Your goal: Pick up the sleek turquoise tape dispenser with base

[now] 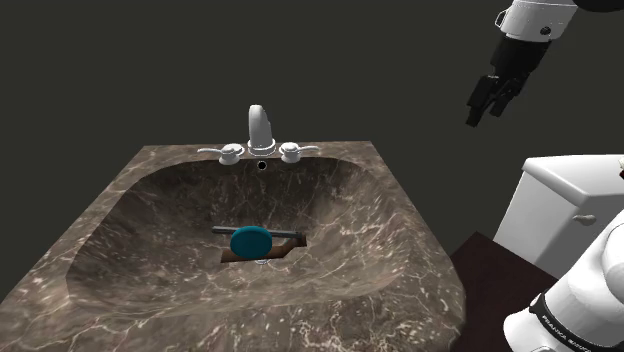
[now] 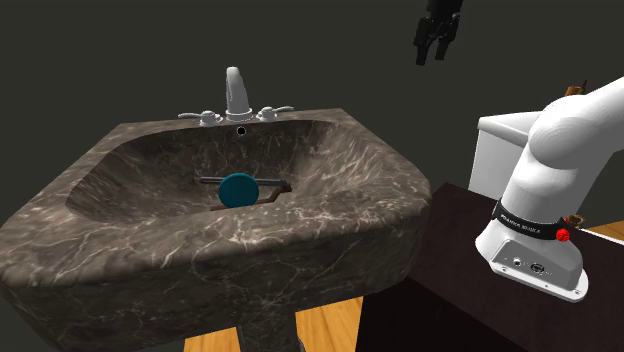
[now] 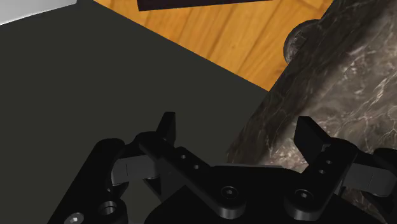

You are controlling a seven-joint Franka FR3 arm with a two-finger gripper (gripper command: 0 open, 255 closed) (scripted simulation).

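One dark marbled sink (image 1: 120,215), with one faucet spout (image 1: 259,125), two lever handles (image 1: 230,152) and one overflow hole (image 1: 262,165); in it, one turquoise tape dispenser (image 1: 250,241) in front of one brown gun-like object. Alongside, one white robot arm (image 2: 560,150) bearing one black gripper (image 1: 483,115) of two fingers (image 3: 167,130), one dark stand (image 2: 440,280) beneath the arm, and one white toilet tank (image 1: 555,215) with one lid (image 1: 570,175).
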